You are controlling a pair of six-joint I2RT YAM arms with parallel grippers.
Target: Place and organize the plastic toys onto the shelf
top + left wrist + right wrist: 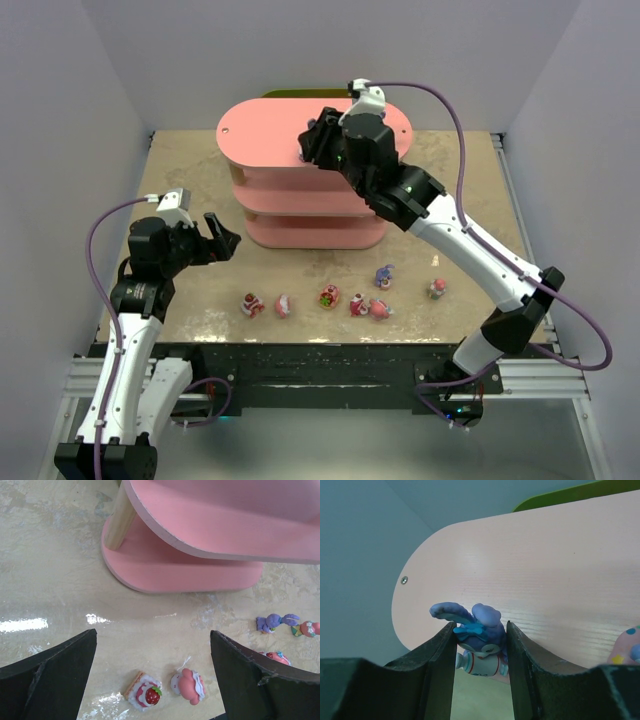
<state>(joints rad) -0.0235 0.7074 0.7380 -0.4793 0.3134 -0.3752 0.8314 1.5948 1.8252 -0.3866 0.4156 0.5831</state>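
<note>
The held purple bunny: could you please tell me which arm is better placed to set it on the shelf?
Right. The right gripper is shut on the purple bunny at the shelf's top edge; the left gripper hangs open and empty, well above the table.

A beige, mottled tabletop (180,190) is lying inside a booth of plain pale walls (60,120), which are closing it in on the left, right and far sides. Light is glaring off its worn surface in white patches (22,625) in the left wrist view. A sliver of an olive-green panel (300,93) is peeking up toward the far side. A black plate (320,362) is running along the near edge, with silver aluminium rails (545,375) showing beside it.
</note>
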